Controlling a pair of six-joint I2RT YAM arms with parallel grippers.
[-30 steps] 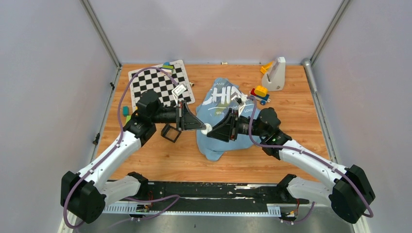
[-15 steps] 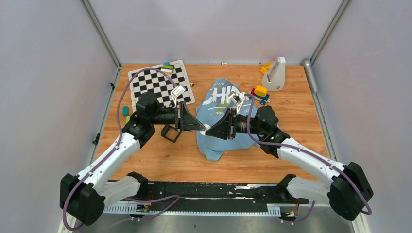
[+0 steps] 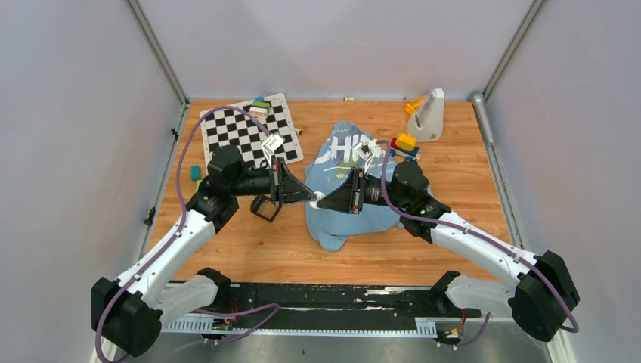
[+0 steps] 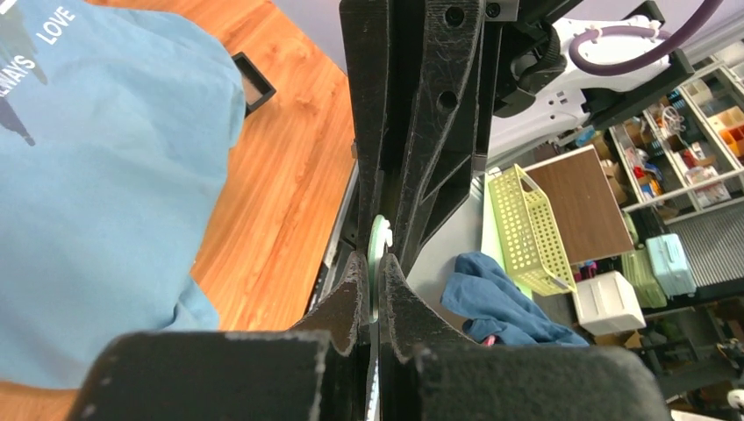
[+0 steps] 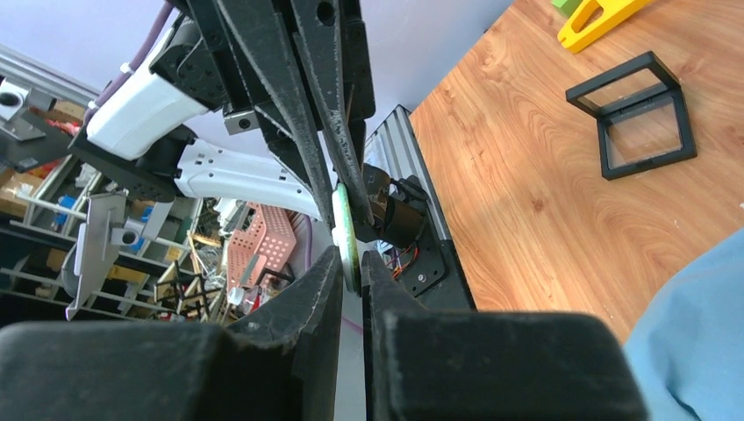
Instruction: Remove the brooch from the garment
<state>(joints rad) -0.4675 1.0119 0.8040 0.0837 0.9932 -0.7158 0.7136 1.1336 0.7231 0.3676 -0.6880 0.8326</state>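
Observation:
The light blue garment [image 3: 349, 218] with white lettering lies crumpled at mid-table; it also shows in the left wrist view [image 4: 88, 175] and the right wrist view [image 5: 693, 324]. No orange-red brooch shows in any view. My left gripper [image 3: 311, 198] and right gripper [image 3: 320, 203] meet tip to tip over the garment's left edge. Both are shut on one thin white-green disc [image 4: 378, 239], seen edge-on, which also shows in the right wrist view [image 5: 344, 224]. The left gripper [image 4: 372, 274] pinches it from one side and the right gripper [image 5: 351, 263] from the other.
A checkerboard [image 3: 242, 132] lies at the back left. A black open frame [image 3: 264, 206] sits under the left gripper. A toy block stack [image 3: 404, 145] and a white stand [image 3: 429, 115] are at the back right. Small blocks [image 3: 195, 172] lie at the left edge.
Both grippers, still joined at the tips on the disc, have shifted a little to the left. The garment has stayed put.

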